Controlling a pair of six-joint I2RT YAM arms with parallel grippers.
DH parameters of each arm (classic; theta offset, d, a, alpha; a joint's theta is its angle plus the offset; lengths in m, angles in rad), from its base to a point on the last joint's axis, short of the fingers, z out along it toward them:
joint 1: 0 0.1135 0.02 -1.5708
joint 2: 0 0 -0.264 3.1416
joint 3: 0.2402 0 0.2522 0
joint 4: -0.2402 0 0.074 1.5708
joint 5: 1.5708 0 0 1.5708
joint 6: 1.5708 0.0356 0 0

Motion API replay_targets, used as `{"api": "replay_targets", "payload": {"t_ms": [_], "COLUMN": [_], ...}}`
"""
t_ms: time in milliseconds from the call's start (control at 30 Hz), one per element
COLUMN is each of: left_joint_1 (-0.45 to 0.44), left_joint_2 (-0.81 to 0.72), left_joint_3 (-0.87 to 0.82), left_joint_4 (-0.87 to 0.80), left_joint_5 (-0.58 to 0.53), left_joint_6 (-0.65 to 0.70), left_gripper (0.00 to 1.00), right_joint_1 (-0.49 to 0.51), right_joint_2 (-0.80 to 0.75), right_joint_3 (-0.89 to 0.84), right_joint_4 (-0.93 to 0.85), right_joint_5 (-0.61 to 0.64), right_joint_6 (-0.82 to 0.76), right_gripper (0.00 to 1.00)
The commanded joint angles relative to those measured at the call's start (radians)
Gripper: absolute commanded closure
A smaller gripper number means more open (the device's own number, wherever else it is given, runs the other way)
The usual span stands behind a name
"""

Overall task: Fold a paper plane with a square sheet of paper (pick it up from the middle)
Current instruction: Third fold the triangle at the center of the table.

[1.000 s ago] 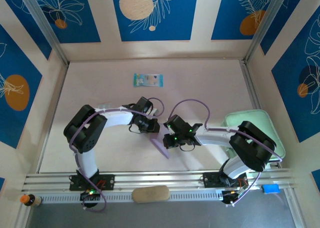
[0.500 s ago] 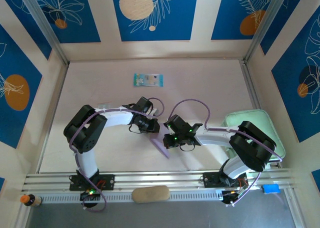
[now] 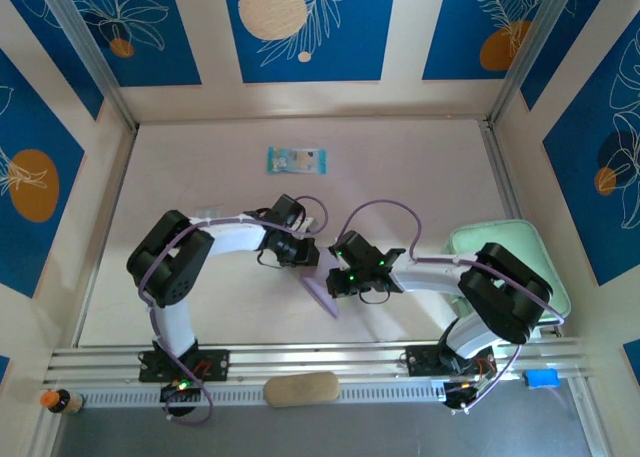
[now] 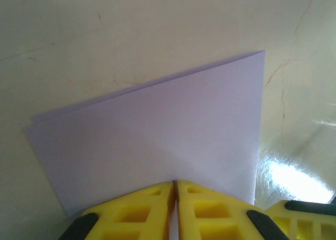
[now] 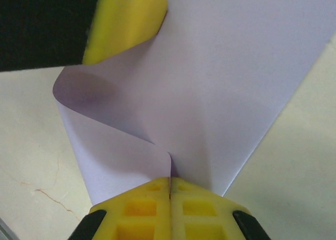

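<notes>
The top external camera is looking steeply down from above and behind the arm bases, covering the whole table (image 3: 420, 177). Each wrist camera is looking forward along its own fingers at very close range: left gripper (image 4: 174, 190), right gripper (image 5: 170, 185). All three views are sharing the sheet of paper (image 3: 322, 297) just ahead of the fingertips.

square sheet of paper (image 5: 210, 66): top cut off | packet (image 3: 296, 160): print illegible
</notes>
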Motion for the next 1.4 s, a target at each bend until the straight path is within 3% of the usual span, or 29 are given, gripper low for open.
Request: {"api": "replay_targets", "payload": {"t_ms": [0, 167, 1367], "left_joint_1": [0.003, 0.004, 0.003], "left_joint_2": [0.016, 0.016, 0.015], "left_joint_3": [-0.039, -0.042, -0.048], "left_joint_4": [-0.029, -0.026, -0.023], "left_joint_5": [-0.013, -0.013, -0.018], "left_joint_6": [-0.008, -0.008, -0.013], "left_gripper": [0.88, 0.88, 0.88], "right_joint_1": [-0.002, -0.003, 0.006], "right_joint_2": [-0.027, -0.026, -0.062], "right_joint_3": [-0.033, -0.06, -0.074], "right_joint_4": [-0.004, 0.064, 0.029], "right_joint_5": [-0.017, -0.039, 0.005], "right_joint_6": [0.02, 0.042, 0.061], "right_gripper": [1.0, 1.0, 1.0]}}
